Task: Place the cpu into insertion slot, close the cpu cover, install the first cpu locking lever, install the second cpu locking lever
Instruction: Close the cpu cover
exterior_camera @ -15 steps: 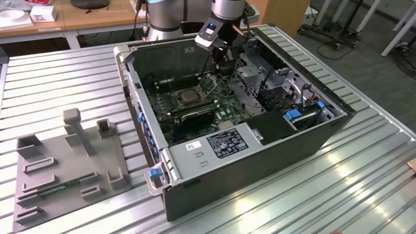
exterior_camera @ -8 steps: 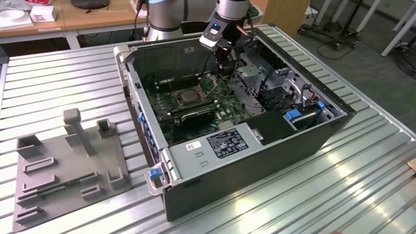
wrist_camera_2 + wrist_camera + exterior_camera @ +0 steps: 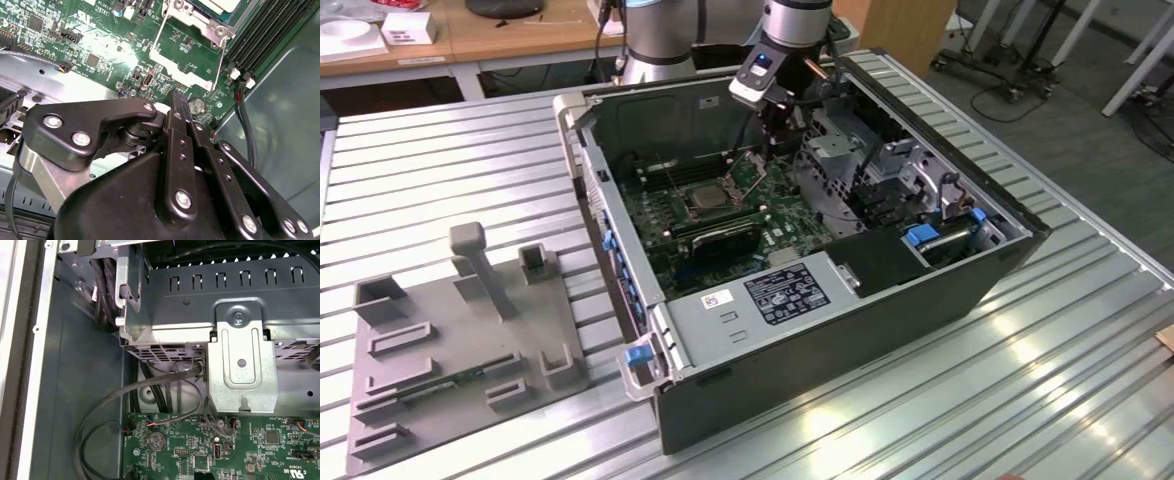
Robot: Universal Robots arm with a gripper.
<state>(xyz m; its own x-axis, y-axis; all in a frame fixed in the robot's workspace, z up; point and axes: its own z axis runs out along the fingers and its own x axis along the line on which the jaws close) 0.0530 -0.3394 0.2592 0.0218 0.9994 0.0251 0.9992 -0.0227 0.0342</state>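
Ribbed silver metal table (image 3: 1067, 380) of long parallel slats. Lying on its side across the middle and towards the exterior view's right: open black computer tower case (image 3: 854, 340). At the exterior view's near left, apart from the case: flat grey fixture plate (image 3: 460, 345) with upright holders.

Silver-rimmed square insertion slot (image 3: 707, 197), set in green board (image 3: 767, 200); pale grey cpu (image 3: 223, 4), lying flat within it
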